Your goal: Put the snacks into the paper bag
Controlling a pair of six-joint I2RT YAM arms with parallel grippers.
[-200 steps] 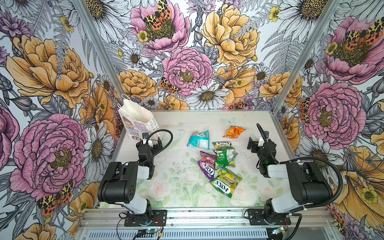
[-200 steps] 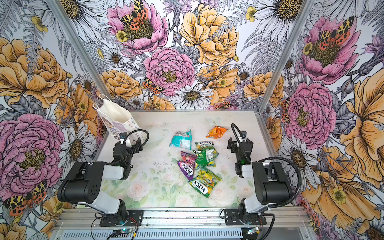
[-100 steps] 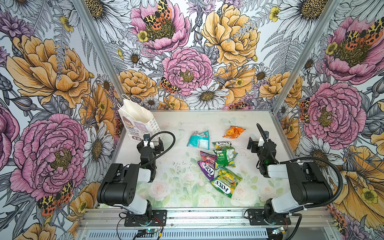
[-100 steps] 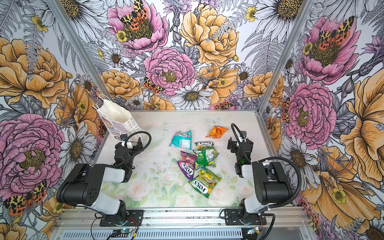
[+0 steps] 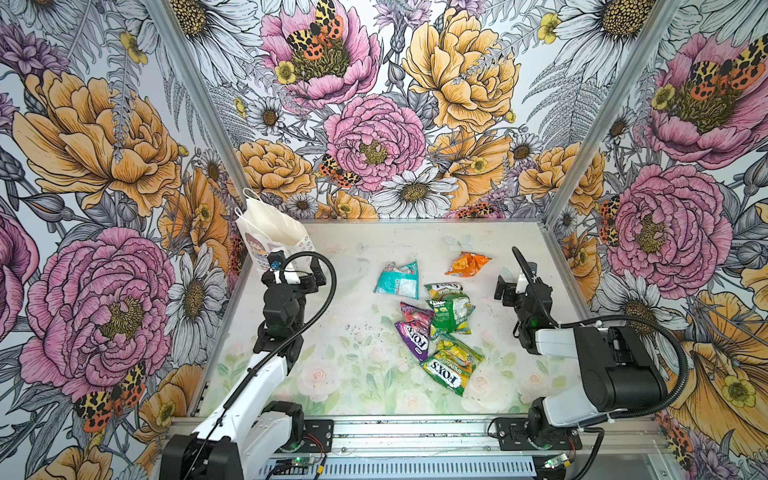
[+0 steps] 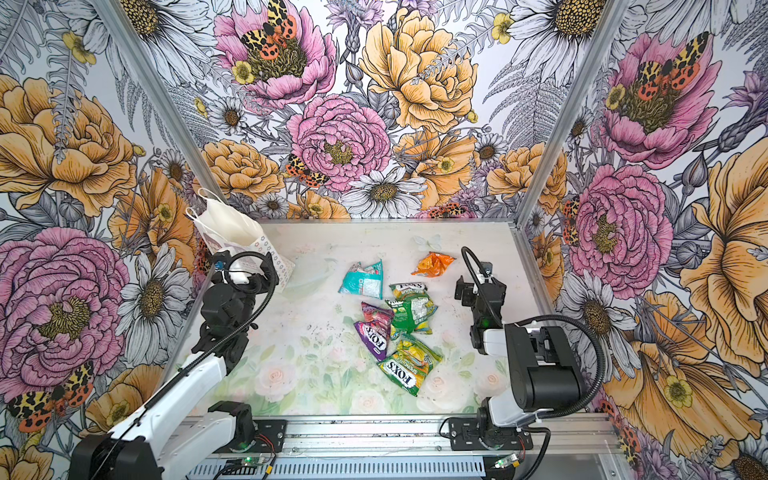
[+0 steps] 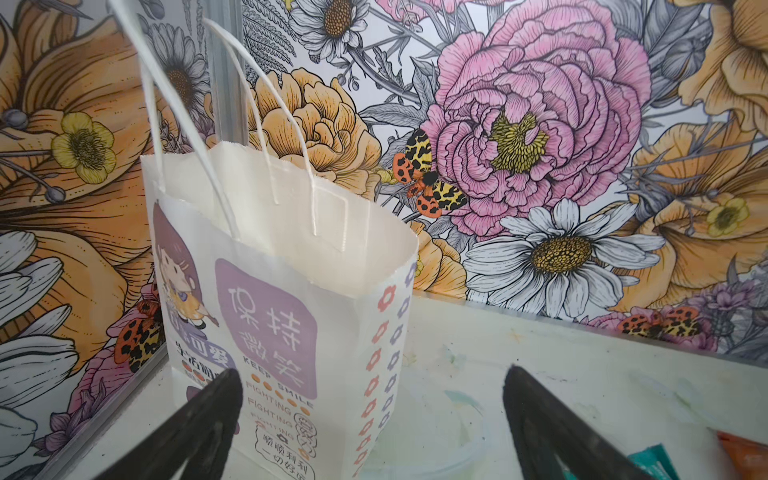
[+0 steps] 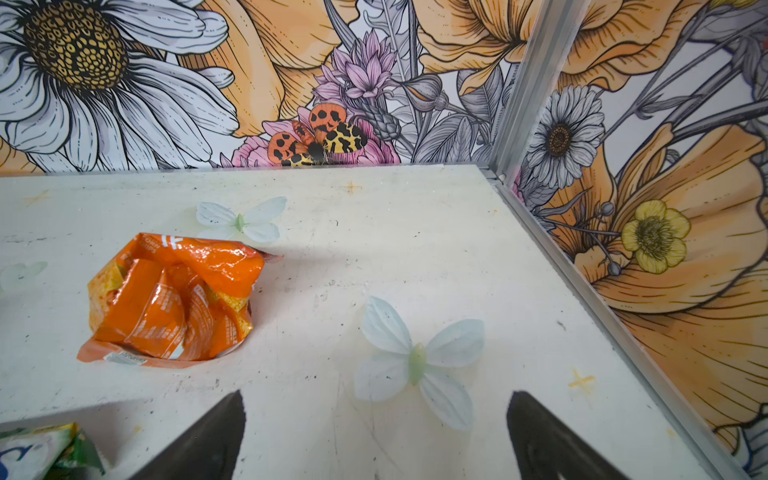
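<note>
Partly behind left hand, paper bag front.

Setting: an enclosed robot test cell of laboratory type. Indicators: three upright panels printed with oversized flowers close the left, far and right sides. Bare aluminium posts join the panels at the two far corners. The tabletop carries a faded floral print, scuffed and speckled with dark marks. Along the near edge an aluminium rail bears the bolted bases of two robot arms, with exposed wiring and a small circuit board lit green just below it
</note>
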